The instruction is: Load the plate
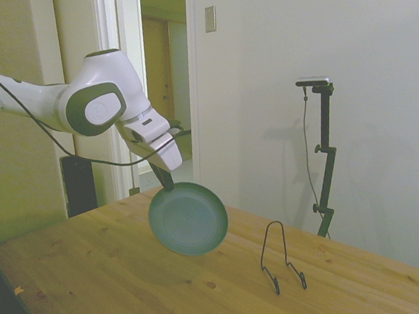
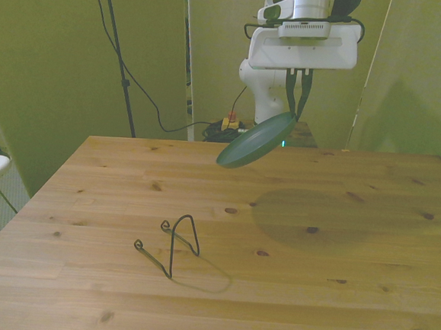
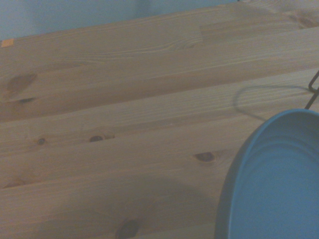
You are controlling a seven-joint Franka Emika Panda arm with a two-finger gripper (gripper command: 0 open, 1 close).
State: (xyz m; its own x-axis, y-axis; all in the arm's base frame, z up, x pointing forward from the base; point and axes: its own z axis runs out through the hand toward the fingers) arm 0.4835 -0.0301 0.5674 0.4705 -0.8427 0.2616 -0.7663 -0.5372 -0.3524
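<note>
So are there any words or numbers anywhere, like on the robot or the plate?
None can be read.
The plate: plain green, no writing.
The robot arm: no label or brand shows.
The wire stand and table: no marks.
The wall plate by the doorway: blank.

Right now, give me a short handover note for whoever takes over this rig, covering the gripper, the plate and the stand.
Gripper: fingers shut on the rim of the dark green plate, holding it tilted in the air above the wooden table.
Wire stand: upright on the table, holding nothing, toward the front view's left and nearer the camera than the plate; plate and stand are apart.
Done: plate picked up and held.
Left: carry the plate to the stand, lower it edge-first into the stand, release.
</note>
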